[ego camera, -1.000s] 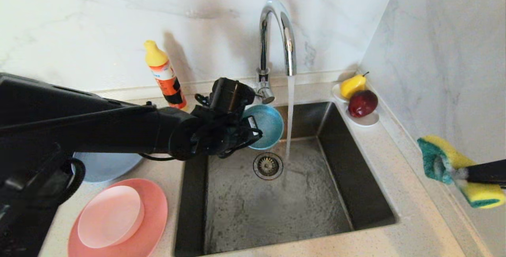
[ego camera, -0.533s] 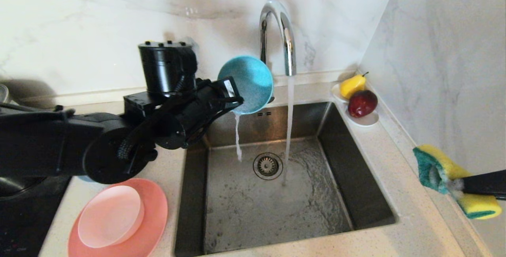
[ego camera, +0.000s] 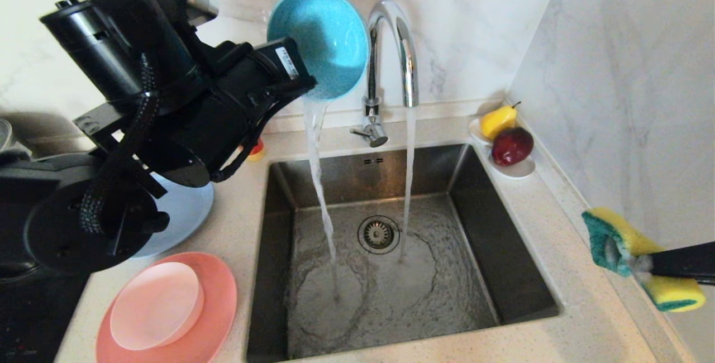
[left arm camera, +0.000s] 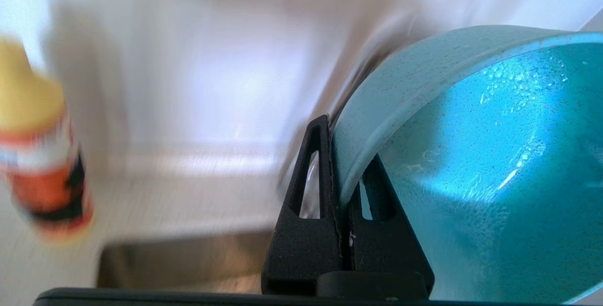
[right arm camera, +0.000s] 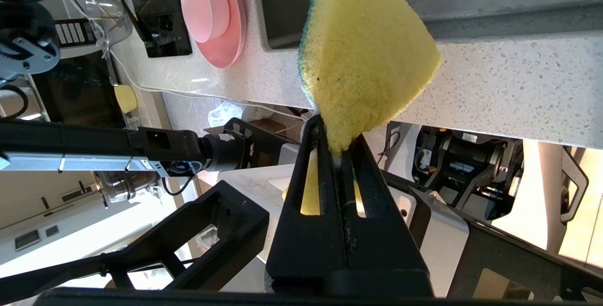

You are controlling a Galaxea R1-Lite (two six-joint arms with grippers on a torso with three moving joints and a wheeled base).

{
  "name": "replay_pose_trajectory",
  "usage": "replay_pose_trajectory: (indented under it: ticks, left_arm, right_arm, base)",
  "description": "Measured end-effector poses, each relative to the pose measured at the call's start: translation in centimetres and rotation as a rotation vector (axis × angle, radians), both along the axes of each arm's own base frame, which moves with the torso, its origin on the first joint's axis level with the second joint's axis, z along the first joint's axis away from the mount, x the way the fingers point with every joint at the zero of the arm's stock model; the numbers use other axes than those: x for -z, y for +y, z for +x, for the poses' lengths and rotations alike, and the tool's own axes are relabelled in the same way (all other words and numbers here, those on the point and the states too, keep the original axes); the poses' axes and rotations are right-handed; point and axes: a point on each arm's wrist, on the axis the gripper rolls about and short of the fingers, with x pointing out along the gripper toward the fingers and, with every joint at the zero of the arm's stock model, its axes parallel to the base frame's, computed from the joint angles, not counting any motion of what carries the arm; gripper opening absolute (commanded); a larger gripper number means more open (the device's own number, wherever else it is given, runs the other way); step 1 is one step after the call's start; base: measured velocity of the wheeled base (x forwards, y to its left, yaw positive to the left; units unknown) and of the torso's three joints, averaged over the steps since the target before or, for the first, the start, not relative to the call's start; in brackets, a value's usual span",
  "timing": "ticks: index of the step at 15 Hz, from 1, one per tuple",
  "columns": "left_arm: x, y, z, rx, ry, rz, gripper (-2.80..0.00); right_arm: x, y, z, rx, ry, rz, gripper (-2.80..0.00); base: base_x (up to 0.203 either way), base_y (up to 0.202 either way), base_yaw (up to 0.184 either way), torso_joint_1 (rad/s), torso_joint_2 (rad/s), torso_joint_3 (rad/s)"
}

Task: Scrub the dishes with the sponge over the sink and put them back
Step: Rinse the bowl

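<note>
The left end effector [ego camera: 306, 85] was raised high above the back left corner of the sink [ego camera: 525, 273], its fingers [left arm camera: 308, 221] clamped on the rim of the teal bowl [ego camera: 321, 39]. The bowl was tipped on its side, close beside the chrome faucet [ego camera: 391, 50], and a stream of water [ego camera: 318, 184] poured from its lower edge down into the basin. A second stream ran from the faucet spout and landed next to the round drain strainer [ego camera: 379, 234].

The right end effector [ego camera: 642, 262] hovered over the surface to the right of the sink, pinched tight on the sponge [ego camera: 637, 251], which bulged yellow and green on both sides of the fingers.

On the surface left of the sink, the pale pink bowl [ego camera: 156, 304] lay on top of the salmon-pink plate [ego camera: 218, 301]. The grey-blue plate [ego camera: 184, 212] lay just behind them, partly hidden by the left arm. At the sink's far right corner sat a small white dish [ego camera: 516, 170] holding a pear [ego camera: 499, 120] and an apple [ego camera: 512, 146]. In the left wrist view the detergent bottle [left arm camera: 42, 155] stood by the wall, blurred
</note>
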Motion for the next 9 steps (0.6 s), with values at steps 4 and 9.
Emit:
replay_pose_trajectory:
  ticks: [4, 9]
  left_arm:
    - [-1.2, 0.6, -1.2, 0.06, -0.129, -0.064, -2.8]
    - [-1.1, 1.2, -2.2, 0.12, -0.211, -0.089, -2.8]
  right_arm:
    - [0.1, 0.1, 0.2, -0.002, 0.008, -0.001, -2.8]
    - [0.0, 0.2, 0.5, -0.001, -0.012, 0.005, -2.8]
  base:
    - [0.0, 0.0, 0.0, 0.0, 0.0, 0.0]
    - [0.0, 0.0, 0.0, 0.0, 0.0, 0.0]
